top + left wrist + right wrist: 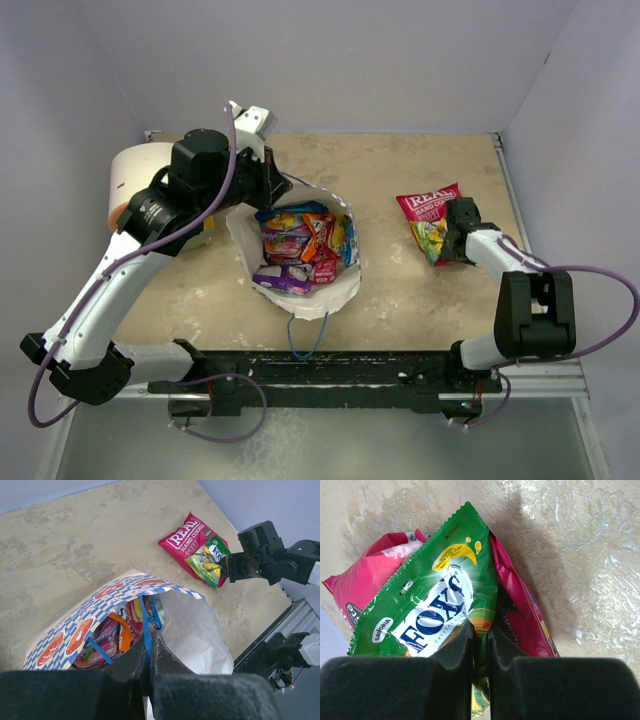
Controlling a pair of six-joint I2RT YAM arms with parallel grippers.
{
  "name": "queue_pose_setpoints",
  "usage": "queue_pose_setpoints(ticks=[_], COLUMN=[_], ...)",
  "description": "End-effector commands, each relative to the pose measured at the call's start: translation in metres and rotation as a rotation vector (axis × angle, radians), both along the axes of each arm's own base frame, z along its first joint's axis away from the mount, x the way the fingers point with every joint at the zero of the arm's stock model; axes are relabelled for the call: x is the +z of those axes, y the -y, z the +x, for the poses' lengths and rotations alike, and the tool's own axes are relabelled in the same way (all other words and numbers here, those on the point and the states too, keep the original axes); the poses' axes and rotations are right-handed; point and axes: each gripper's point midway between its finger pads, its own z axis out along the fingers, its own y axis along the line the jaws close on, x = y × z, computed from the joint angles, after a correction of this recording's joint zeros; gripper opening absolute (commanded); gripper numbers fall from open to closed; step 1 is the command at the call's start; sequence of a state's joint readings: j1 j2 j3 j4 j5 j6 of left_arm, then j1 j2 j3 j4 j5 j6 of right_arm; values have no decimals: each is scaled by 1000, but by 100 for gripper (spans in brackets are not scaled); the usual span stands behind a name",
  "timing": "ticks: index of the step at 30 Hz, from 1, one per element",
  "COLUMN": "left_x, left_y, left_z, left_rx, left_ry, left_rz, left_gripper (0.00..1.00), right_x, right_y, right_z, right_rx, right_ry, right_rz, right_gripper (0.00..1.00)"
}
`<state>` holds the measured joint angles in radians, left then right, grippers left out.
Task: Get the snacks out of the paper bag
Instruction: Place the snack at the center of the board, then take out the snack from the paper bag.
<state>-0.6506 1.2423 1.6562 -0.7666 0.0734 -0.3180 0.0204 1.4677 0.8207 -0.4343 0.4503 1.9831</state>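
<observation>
The blue-and-white checkered paper bag (338,293) stands open mid-table, with several snacks (298,245) inside. My left gripper (147,650) is shut on the bag's blue cord handle (145,625) at the far-left rim, above the packets (107,635) and the checkered wall (75,630). To the right, a pink-red REAL packet (428,203) lies on the table, partly under a green FOX'S packet (435,600). My right gripper (481,635) is shut on that green packet's right side. The left wrist view shows the same grip (225,567).
A white-and-orange cylinder (128,185) stands at the back left, behind the left arm. A black rail (330,368) runs along the near edge. Pale walls close in the table at the back and on both sides.
</observation>
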Motion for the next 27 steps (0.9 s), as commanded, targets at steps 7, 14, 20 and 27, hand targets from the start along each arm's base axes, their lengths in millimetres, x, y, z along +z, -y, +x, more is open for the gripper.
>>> queue_pose_setpoints(ticks=[7,14,20,27], left_x=[27,30,28,21], left_y=[-6,-10,-12,-7], left_z=[-2,-2,-3,-6], left_rx=[9,37,68,92], left_ry=[102,100,76,-12], left_rz=[-45,-66,-89,-158], left_gripper=[0,0,0,0], right_x=[17,57,104,137], right_y=[11,4,-3,-39], right_z=[-27,-44,-35,-22], right_rx=[135,409,855,1203], right_ry=[-64,-62,-13,152], right_rz=[-127,-226,-506,-638], right_gripper=[52,77,93,93])
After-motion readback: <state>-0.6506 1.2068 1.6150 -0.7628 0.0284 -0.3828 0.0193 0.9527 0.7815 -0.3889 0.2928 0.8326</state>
